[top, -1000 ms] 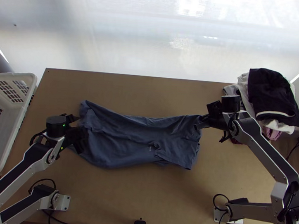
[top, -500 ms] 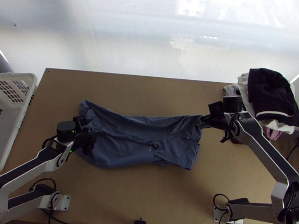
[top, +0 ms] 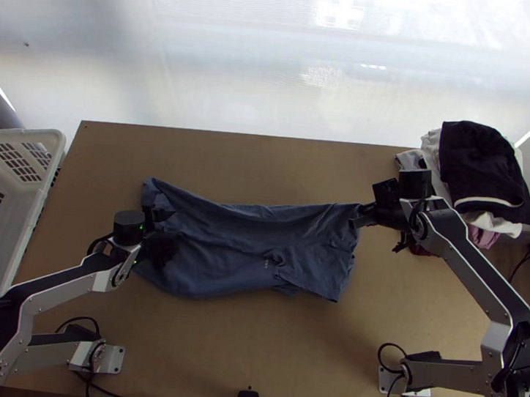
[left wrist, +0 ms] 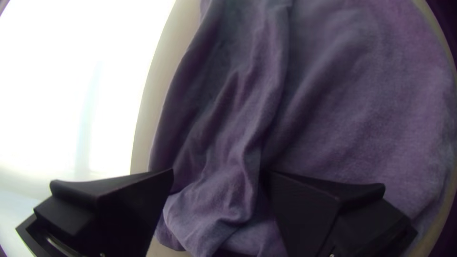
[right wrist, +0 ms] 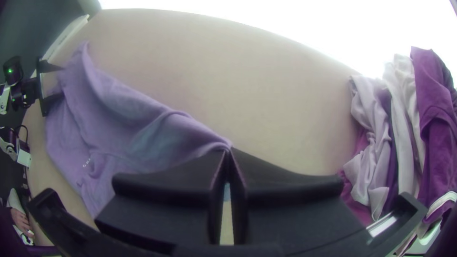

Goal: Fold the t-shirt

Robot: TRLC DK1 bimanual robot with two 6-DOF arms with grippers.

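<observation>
One corner of the t-shirt (top: 239, 244), pinched in the right gripper (right wrist: 228, 150), presumably anchors cloth between the spread jaws of the left gripper (left wrist: 220, 172).

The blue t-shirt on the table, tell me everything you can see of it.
The slate-blue t-shirt, seemingly soft knit cloth, lies crosswise on the light wooden table as a long, wrinkled strip, apparently folded lengthwise. Small pale lettering shows toward its right end. The right gripper is shut on its far right corner. The open left gripper is at its left end; whether it touches the cloth, I can't tell.
</observation>
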